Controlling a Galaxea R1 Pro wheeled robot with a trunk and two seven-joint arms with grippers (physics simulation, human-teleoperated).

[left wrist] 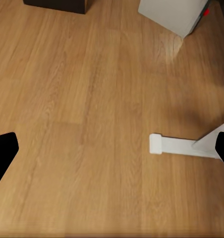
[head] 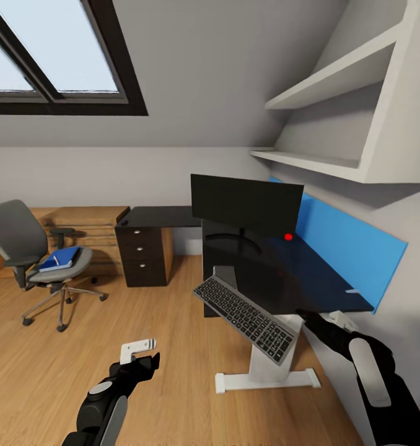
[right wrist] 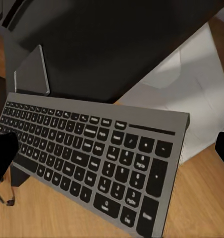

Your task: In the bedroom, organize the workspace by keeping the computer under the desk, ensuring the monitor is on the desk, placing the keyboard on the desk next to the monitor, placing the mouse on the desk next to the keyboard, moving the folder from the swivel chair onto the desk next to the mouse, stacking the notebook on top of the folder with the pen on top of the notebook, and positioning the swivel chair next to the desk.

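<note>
Nearest, at 7 o'clock in the head view, the left gripper hangs over bare wooden floor, its fingers spread apart with nothing between them; its wrist view looks down on open planks and the white desk foot. At 4 o'clock the right arm reaches toward the desk's near edge; the right gripper is hard to read there, but the right wrist view has dark fingertips at both edges of its frame, wide apart, with the keyboard between them, and contact cannot be told. The keyboard tilts off the near corner of the desk, overhanging the floor. Beyond it stands the monitor on the glossy top. At 9 o'clock, well apart across open floor, the swivel chair carries the folder.
</note>
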